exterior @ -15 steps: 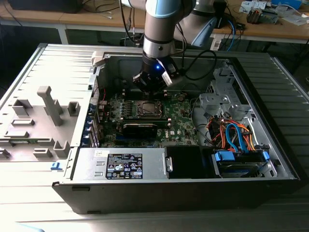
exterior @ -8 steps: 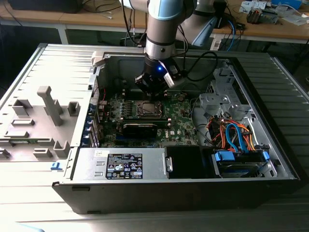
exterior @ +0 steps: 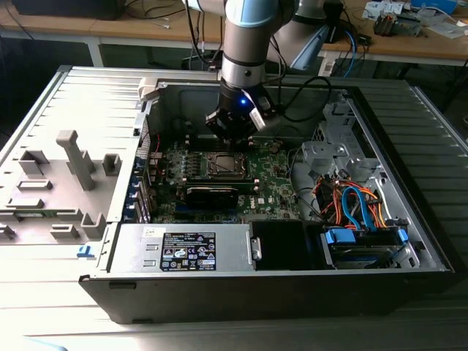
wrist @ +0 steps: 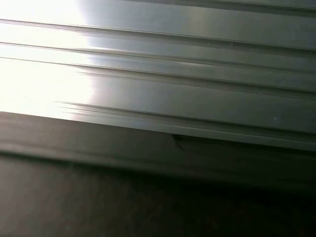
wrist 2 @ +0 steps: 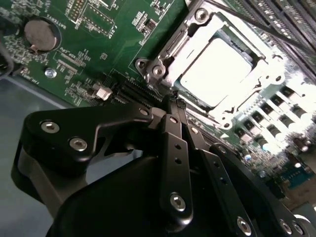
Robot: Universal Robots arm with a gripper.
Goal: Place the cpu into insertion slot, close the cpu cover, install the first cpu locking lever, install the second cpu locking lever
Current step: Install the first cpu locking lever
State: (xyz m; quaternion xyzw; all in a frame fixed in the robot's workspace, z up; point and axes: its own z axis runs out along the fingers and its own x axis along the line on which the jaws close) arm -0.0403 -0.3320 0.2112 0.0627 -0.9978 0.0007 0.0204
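Setting: workshop; wooden benches with cables and clutter run along the back, and an open computer case (exterior: 409,241) lies on its side on a ribbed grey surface (exterior: 88,110).
Grey fixture: on the exterior view's left, a plate (exterior: 55,194) with moulded blocks and posts stands just beside the case.
Board: a green board (wrist 2: 98,59) sits in the case floor; a round coin cell (wrist 2: 39,33) is mounted on it, well apart from the socket.
Slot: the slot (exterior: 224,164) is near the board's middle, with a long black card (exterior: 212,194) just in front of it in the exterior view.
Cpu: the cpu (wrist 2: 217,71) lies flat in the slot, its pale metal face glaring under the light.
Cover: the cover (wrist 2: 173,49) lies down around the cpu, its silvery frame framing the chip's face.
Arm: the arm (exterior: 245,44) comes down from above, a blue light glowing at its wrist.
Gripper: the gripper (wrist 2: 174,102) has its black fingers pressed together, tips at the slot's corner edge; whether they touch a lever I cannot tell.
Power supply: a grey box (exterior: 183,248) at the case front carries a black label (exterior: 189,250); its print is too small to read.
Cables: orange and blue leads (exterior: 355,205) bunch beside the drive bay on the exterior view's right.
First wrist view: ribbed grey metal (wrist: 197,59), brightly lit at one side, above a dark band.
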